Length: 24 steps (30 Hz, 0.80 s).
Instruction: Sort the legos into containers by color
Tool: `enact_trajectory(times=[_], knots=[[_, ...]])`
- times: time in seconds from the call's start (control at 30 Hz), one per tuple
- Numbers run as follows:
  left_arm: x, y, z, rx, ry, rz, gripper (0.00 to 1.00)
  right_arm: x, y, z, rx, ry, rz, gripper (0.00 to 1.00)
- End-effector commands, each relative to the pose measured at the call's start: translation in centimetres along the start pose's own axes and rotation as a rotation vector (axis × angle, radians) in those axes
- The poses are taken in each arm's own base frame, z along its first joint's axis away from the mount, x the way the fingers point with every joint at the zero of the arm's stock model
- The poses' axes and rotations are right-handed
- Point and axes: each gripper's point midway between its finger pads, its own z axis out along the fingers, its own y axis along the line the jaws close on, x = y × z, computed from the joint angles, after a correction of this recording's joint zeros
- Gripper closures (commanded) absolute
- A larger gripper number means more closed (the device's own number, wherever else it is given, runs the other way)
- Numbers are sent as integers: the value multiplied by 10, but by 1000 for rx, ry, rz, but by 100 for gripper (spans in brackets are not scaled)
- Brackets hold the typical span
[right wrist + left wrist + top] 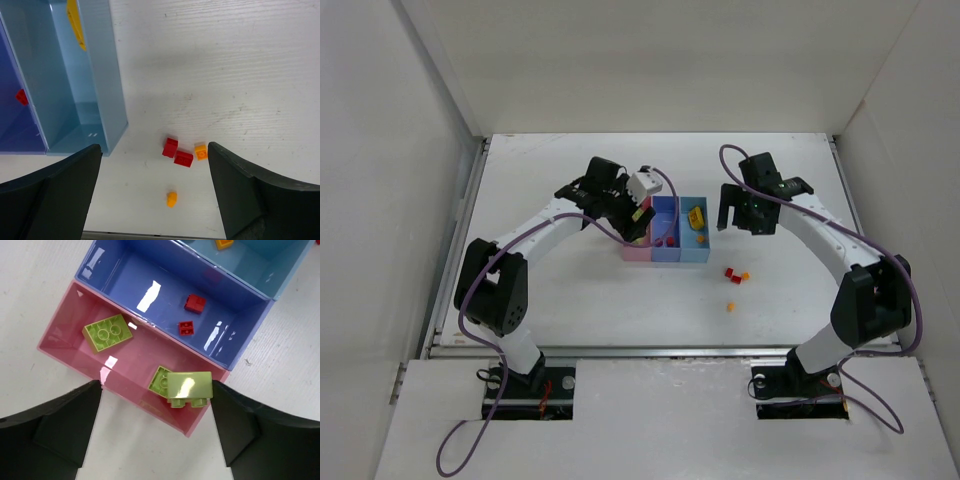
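Nearest to the arm bases, four small legos lie loose on the worktop (570,300). There is a single orange brick (171,199), and a little farther a close group of two loose red bricks (170,147) and a second orange brick (200,151), not far from the near corner of the light blue bin (65,90). The right end effector (154,150) hangs behind this group with its fingers spread wide and nothing between them. Behind these stand the containers, joined in a row. The pink bin (140,357) has three yellow-green bricks: a flat one (108,333) on the floor, another (161,380) near the front wall, and a tilted brick (189,387) on top of it. I cannot tell if this last one rests there or hangs in the air. The left end effector (156,405) is above this bin, with its jaws wide apart and gripping nothing. The blue-violet bin (165,285) holds two sorted red bricks (194,303). The light blue bin holds a yellow piece (75,22), and in the top view what seems to be a small orange one beside it. I judge the sorting more than half done: the yellow-green ones are all in, and two red and two orange are left on the worktop.
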Motion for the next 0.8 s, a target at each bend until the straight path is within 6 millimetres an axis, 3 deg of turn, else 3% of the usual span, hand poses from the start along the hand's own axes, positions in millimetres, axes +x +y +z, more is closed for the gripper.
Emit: enact_trajectory(times=[0.0, 0.03, 0.1, 0.13, 0.27, 0.33, 0.37, 0.43, 0.5, 0.57, 0.6, 0.67, 0.7, 0.77], knots=[[-11, 6, -9, -49, -36, 14, 24, -17, 9, -14, -51, -77, 21, 9], [-11, 6, -9, -49, -36, 14, 35, -17, 9, -14, -51, -77, 21, 9], [-11, 10, -10, -75, -34, 1, 74, -17, 9, -14, -51, -77, 21, 9], [-14, 11, -9, -80, -46, -6, 89, -17, 9, -14, -51, -77, 21, 9], [-14, 12, -9, -80, -46, 6, 91, -19, 10, -14, -55, -85, 21, 11], [-13, 9, -9, -67, -40, 3, 84, -19, 10, -14, -55, -85, 21, 11], [-17, 10, -11, -71, -48, 6, 70, -19, 10, -14, -55, -85, 21, 11], [-16, 12, -11, -82, -43, 6, 22, -19, 10, -14, -55, -85, 21, 11], [-15, 14, -11, -93, -39, 5, 15, -19, 10, -14, -55, -85, 21, 11], [-15, 14, -11, -93, -39, 5, 20, -19, 10, -14, -55, -85, 21, 11], [-15, 14, -11, -93, -39, 5, 30, -19, 10, -14, -55, -85, 21, 11], [-16, 13, -11, -85, -42, 6, 63, -19, 10, -14, -55, -85, 21, 11], [-16, 12, -11, -85, -43, -4, 69, -19, 10, -14, -55, -85, 21, 11], [-16, 11, -11, -76, -46, -3, 55, -19, 10, -14, -55, -85, 21, 11]])
